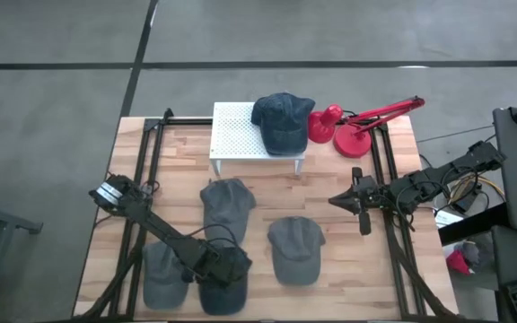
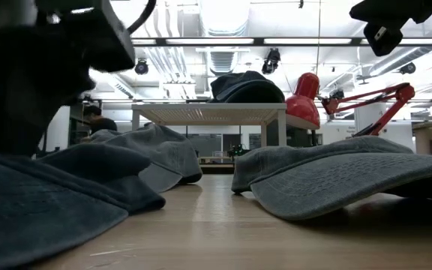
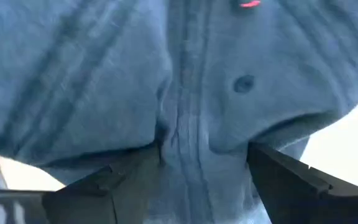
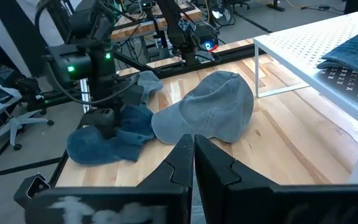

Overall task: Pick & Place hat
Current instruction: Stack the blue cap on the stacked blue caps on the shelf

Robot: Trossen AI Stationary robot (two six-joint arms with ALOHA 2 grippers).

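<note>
Several blue-grey denim hats lie on the wooden table; one more [image 1: 283, 121] rests crown up on the white perforated stand [image 1: 236, 135] at the far edge. My left gripper [image 1: 227, 266] is low over the near-edge hat [image 1: 224, 294], open, and in the left wrist view that hat's crown [image 3: 185, 81] fills the picture, with the fingers on either side of its seam. My right gripper [image 1: 362, 202] hovers shut above the table's right side, away from any hat, fingertips together [image 4: 194, 155]. My left gripper [image 3: 204, 168] comes from above, pointing down, onto the crown of the near-edge hat. Its open fingers [image 3: 135, 171] press into the cloth on either side of a seam [image 3: 185, 149], which bulges up between them. The hat lies on the table.
A red desk lamp [image 1: 357, 126] stands at the far right beside the stand. Other hats lie mid-table [image 1: 227, 206], right of centre [image 1: 296, 249] and near left [image 1: 162, 274]. Black frame rails run along both table sides. Bare wood shows between the hats and my right arm.
</note>
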